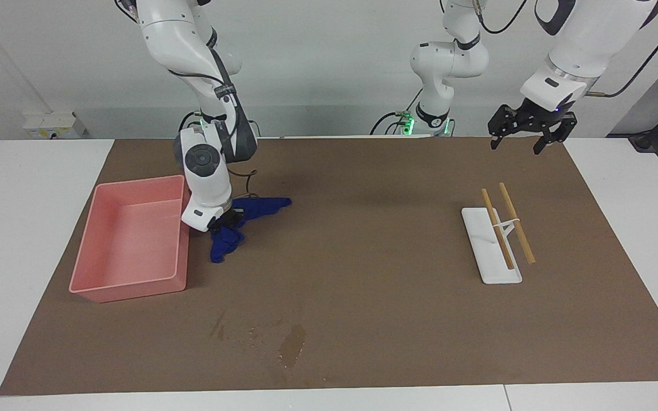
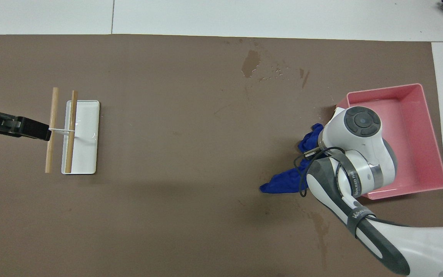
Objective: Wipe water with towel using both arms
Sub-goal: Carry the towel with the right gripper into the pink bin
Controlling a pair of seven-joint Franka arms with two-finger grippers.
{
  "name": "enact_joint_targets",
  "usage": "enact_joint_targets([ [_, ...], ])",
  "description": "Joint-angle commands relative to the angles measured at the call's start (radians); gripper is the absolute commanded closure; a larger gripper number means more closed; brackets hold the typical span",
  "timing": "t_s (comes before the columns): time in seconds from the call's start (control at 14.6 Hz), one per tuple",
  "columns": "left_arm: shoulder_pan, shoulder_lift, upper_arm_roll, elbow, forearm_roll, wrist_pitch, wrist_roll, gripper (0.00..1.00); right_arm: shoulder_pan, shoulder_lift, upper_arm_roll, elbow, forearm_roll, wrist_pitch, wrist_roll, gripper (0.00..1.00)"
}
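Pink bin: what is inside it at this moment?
The pink bin shows only bare floor with glare in both views. From overhead, the right arm's wrist covers the corner nearest the towel, so that part cannot be checked there.
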Motion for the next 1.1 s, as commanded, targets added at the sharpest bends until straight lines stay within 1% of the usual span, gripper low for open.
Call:
enact_joint_targets([
  [0.0,-0.005,-0.014,0.008,-0.014,0.003,-0.005,0.002,0.0,-0.095,0.05,0.0,-0.023,-0.038,0.174,-0.104,1.0],
  [0.07,-0.005,-0.014,0.008,-0.014,0.003,-0.005,0.002,0.0,-0.112,0.066,0.0,-0.011,-0.04,0.208,-0.125,1.0],
  [0.21,-0.006,-0.014,0.008,-0.014,0.003,-0.005,0.002,0.0,-0.12,0.113,-0.002,0.05,-0.047,0.227,-0.132,1.0],
  [0.48,-0.005,-0.014,0.008,-0.014,0.003,-0.005,0.002,0.0,-0.1,0.191,0.0,0.199,-0.052,0.224,-0.123,1.0],
  [0.62,-0.006,-0.014,0.008,-0.014,0.003,-0.005,0.002,0.0,-0.066,0.214,-0.002,0.267,-0.05,0.201,-0.12,1.0],
  [0.69,-0.005,-0.014,0.006,-0.014,0.003,-0.005,0.002,0.0,-0.06,0.224,-0.002,0.299,-0.05,0.166,-0.118,1.0],
  [0.82,-0.005,-0.014,0.008,-0.014,0.003,-0.005,0.002,0.0,-0.055,0.224,0.0,0.376,-0.052,0.048,-0.112,1.0],
  [0.96,-0.005,-0.014,0.008,-0.014,0.003,-0.005,0.002,0.0,-0.031,0.213,0.0,0.469,-0.053,-0.108,-0.11,1.0],
  [1.03,-0.005,-0.014,0.006,-0.014,0.003,-0.005,0.002,0.0,-0.026,0.21,0.0,0.546,-0.059,-0.22,-0.115,1.0],
])
